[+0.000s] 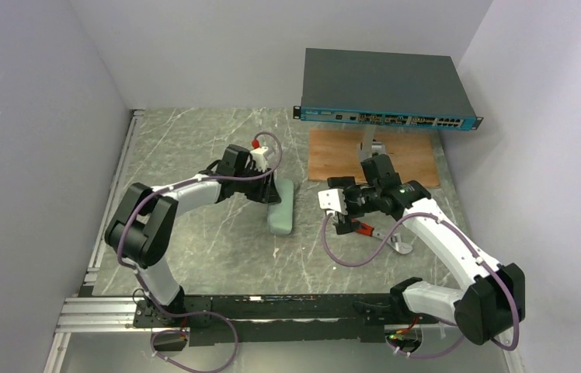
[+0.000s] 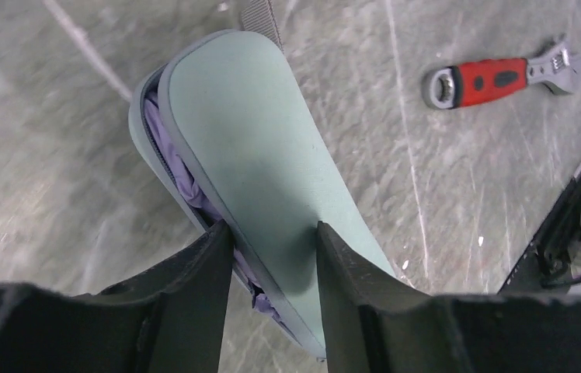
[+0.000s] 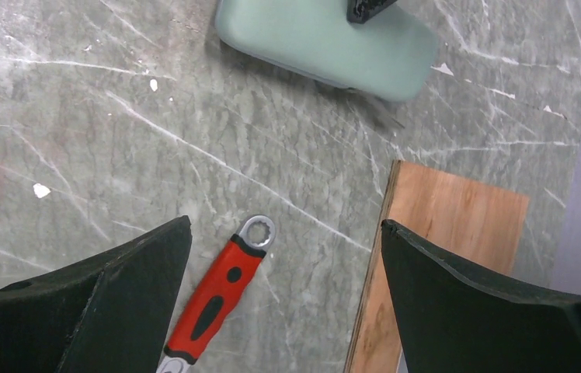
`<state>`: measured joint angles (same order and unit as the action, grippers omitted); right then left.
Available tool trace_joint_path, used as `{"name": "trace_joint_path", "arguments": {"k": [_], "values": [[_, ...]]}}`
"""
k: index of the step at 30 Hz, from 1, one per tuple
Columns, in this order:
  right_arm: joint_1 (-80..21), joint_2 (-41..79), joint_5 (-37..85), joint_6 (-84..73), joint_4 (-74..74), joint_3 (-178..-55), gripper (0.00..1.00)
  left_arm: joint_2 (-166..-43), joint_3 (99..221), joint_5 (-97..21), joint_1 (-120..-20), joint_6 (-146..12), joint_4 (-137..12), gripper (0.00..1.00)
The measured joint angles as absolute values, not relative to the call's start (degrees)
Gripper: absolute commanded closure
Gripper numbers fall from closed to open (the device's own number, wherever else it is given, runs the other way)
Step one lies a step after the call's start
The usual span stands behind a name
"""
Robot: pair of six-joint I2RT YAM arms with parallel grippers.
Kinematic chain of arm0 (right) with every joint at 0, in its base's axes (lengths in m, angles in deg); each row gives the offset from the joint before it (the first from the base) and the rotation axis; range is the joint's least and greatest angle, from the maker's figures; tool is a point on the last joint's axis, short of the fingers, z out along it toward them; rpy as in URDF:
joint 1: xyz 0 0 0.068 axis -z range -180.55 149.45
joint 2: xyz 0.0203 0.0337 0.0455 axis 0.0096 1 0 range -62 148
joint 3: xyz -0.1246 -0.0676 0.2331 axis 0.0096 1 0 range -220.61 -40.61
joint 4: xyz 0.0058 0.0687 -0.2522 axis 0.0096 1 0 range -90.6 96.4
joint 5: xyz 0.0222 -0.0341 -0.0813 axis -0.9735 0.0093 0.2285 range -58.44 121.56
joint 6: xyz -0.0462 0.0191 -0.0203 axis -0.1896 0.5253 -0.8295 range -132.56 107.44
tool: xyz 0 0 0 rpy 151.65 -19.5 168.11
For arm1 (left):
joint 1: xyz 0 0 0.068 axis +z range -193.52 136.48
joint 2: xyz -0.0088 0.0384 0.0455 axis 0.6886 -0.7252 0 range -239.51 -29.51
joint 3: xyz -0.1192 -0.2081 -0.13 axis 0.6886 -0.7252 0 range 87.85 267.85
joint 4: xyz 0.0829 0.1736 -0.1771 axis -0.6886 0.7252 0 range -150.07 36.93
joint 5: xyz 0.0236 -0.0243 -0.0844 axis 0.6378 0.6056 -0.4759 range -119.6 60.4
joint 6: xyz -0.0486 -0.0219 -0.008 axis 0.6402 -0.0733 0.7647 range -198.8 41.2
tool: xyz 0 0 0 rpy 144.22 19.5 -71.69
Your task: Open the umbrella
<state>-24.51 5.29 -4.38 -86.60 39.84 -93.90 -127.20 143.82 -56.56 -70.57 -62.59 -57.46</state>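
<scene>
The left claw (image 2: pixel 272 230) pinches the case (image 2: pixel 248 132) by its lid. It should swing that lid toward three o'clock, baring the umbrella (image 2: pixel 171 155) at nine. The right claw (image 3: pixel 286 225) hangs spread.

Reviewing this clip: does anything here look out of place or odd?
Yes. The mint-green oblong clamshell case gapes along its seam, with crumpled lavender umbrella fabric bulging out, where the left end effector grips its lid. A red-handled metal wrench lying nearby seems unrelated to the task.
</scene>
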Motion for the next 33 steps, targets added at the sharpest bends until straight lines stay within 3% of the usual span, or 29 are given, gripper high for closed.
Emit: {"name": "trace_joint_path", "arguments": {"k": [5,8,14,16,19,26,33], "values": [[-24.51,2.32,-3.57,-85.31,40.39,-92.33,0.07,-131.74,147.21,-63.58,-72.18,-67.51,-58.66,0.62],[-24.51,1.84,-3.46,-84.48,40.46,-91.74,0.07,-134.67,150.57,-66.64,-74.5,-70.81,-58.14,0.59],[-24.51,2.62,-3.66,-86.43,42.18,-91.06,0.06,-136.92,153.35,-70.31,-76.4,-76.19,-57.09,0.21],[-24.51,3.82,-4.03,-88.2,42.93,-91.06,0.07,-135.46,151.1,-70.49,-76.16,-78.0,-57.26,0.12],[-24.51,6.14,-5.08,-91.08,42.93,-91.39,0.07,-128.68,143.38,-71.36,-74.35,-80.21,-57.68,0.06],[-24.51,18.91,-9.15,-100.66,46.53,-102.73,0.07,-106.45,129.85,-69.87,-69.21,-87.79,-62.27,0.1],[-24.93,32.19,-10.48,-116.29,54.53,-114.56,0.07,-101.19,119.25,-63.97,-75.07,-93.59,-68.12,0.22]]}}
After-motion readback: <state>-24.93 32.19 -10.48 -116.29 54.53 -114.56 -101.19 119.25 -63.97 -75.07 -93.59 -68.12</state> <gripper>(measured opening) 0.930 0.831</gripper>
